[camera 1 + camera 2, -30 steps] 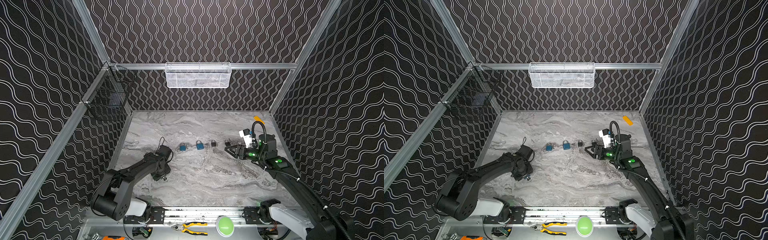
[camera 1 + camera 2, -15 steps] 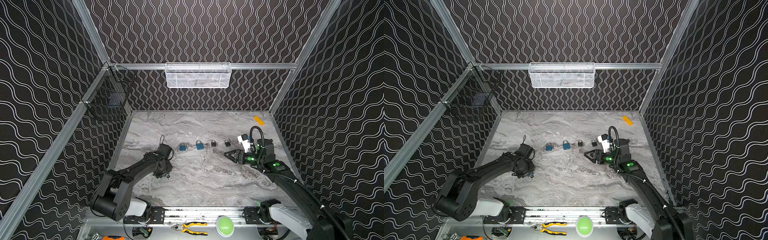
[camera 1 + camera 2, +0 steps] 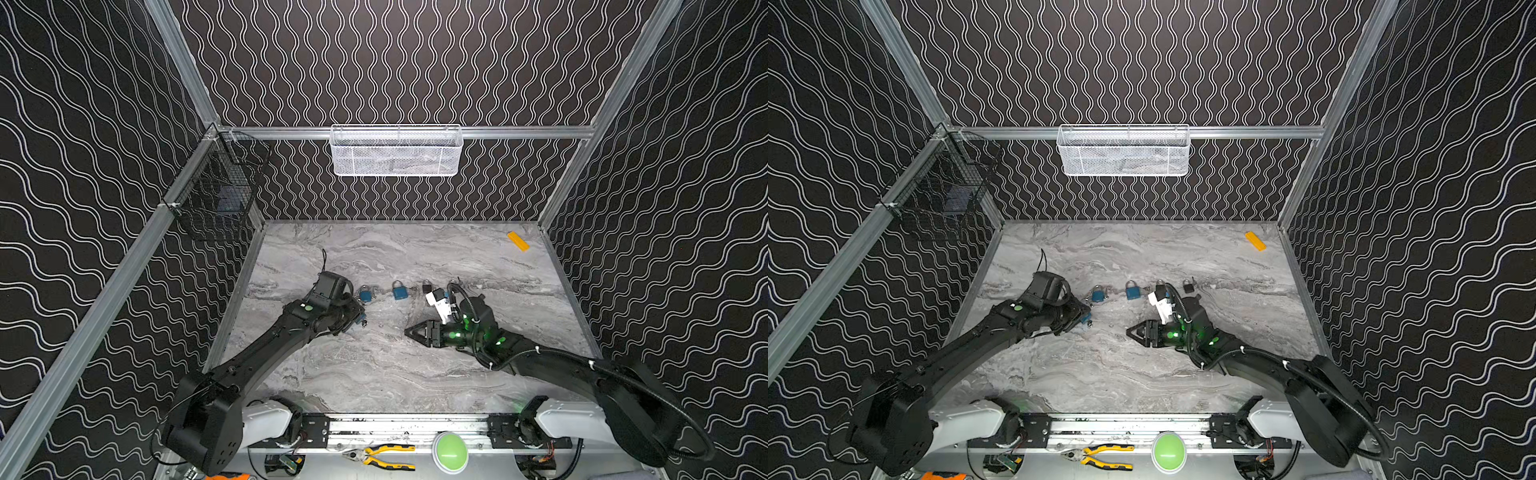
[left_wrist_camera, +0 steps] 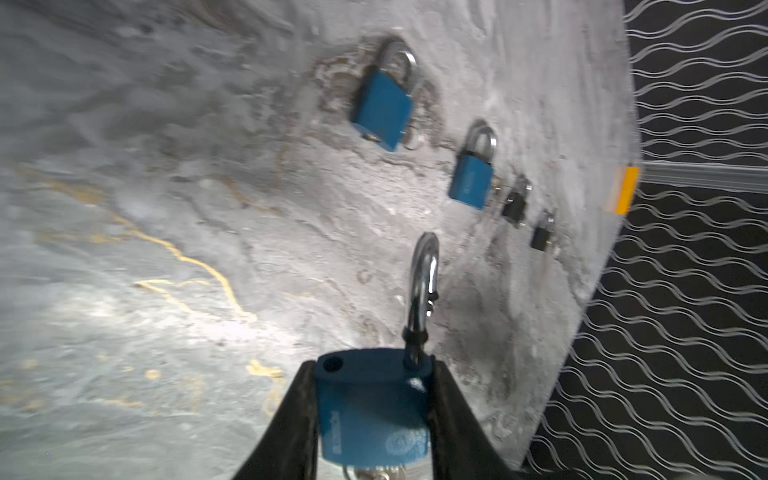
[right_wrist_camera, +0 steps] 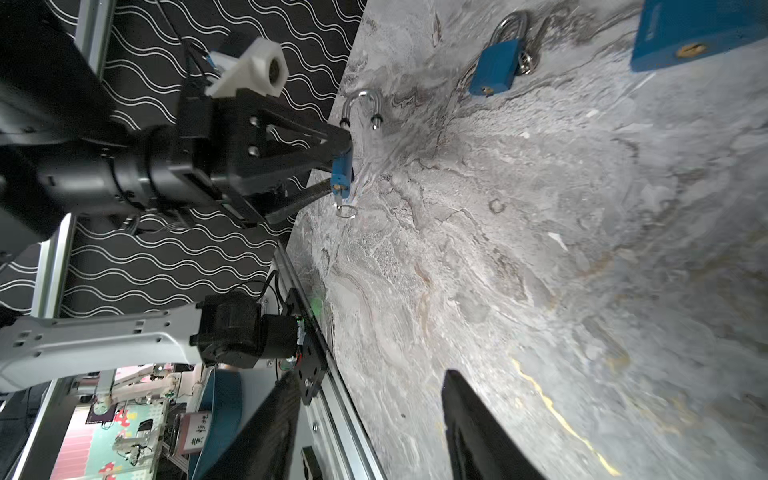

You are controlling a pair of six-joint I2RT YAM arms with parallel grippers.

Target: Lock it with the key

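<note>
Counter (image 3: 374, 386): grey marbled slab, walled on three sides.

White mesh basket (image 3: 397, 151) hangs on the rail above the back edge. Black wire basket (image 3: 216, 195) hangs on the rail over the back left corner.

Left end effector (image 4: 372, 376): left of the middle, about halfway between front and back. It is clamped on the held padlock (image 4: 370, 419), blue, with its jaws on the two narrow sides of the body. Cannot tell whether the lock touches the counter.

Right end effector (image 3: 411, 331): near the middle of the counter, tips toward the left edge. Its jaws are apart with nothing between them, and bare counter separates it from the held padlock.

A loose blue padlock (image 3: 365, 294) and a second blue padlock (image 3: 400, 291) lie flat in a row behind both end effectors, shackles closed. The row continues toward the right edge with two small black padlocks (image 4: 515, 203).

Orange block (image 3: 518, 241): by the back right corner.

Shackle (image 4: 424, 282) of the held padlock is open: one leg seated, the other out.

Key (image 5: 338, 198): in the keyway at the bottom of the held padlock, ring hanging below.
</note>
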